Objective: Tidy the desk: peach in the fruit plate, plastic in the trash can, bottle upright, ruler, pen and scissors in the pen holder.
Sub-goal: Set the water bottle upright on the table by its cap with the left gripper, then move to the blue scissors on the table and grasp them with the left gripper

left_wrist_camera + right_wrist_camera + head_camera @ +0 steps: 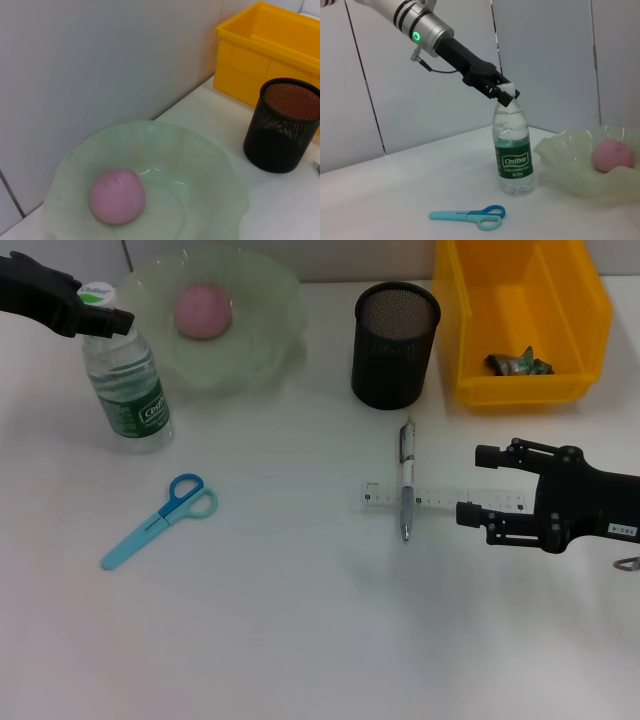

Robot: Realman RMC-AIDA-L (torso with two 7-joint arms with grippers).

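Beneath the left pincer (105, 318), upright bottle (127, 385), cap between its fingers.

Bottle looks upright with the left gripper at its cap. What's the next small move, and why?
Probably open the left gripper and lift it clear: the bottle already stands upright on the desk, with the fingers at its cap. The right gripper is poised by the ruler.
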